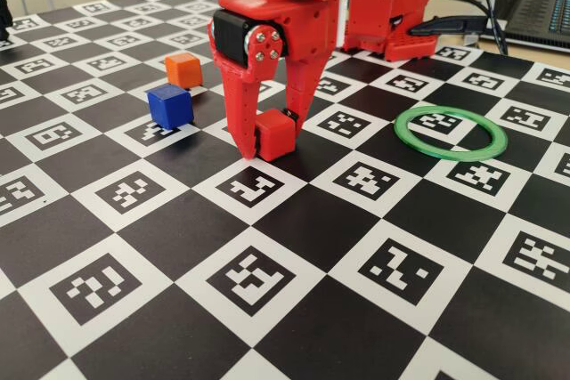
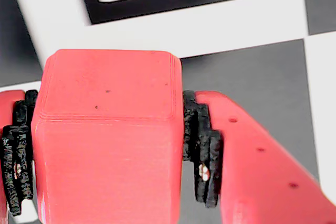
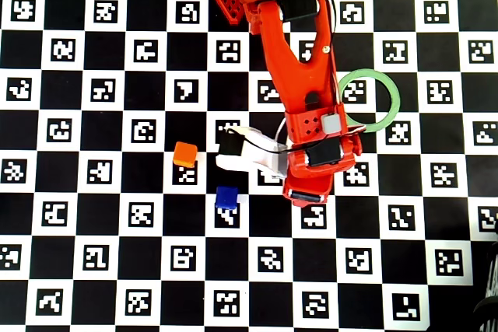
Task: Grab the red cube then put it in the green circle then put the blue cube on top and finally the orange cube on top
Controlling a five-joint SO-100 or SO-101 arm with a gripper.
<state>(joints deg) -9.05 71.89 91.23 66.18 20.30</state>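
Hand [image 1: 264, 150]: closed on the red cube [image 1: 275, 134], pads touching both sides in the wrist view, at frame centre of the fixed view.
Red cube: between the fingers, low at the counter [image 1: 294, 246].
Blue cube [image 1: 170, 106]: left of the hand.
Orange cube [image 1: 183, 69]: behind blue.
Ring [image 1: 451, 133]: right, apart.

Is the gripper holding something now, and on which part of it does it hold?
Yes. The gripper holds the red cube by two opposite side faces; in the wrist view the black pads press against its left and right sides. The cube is at table level.
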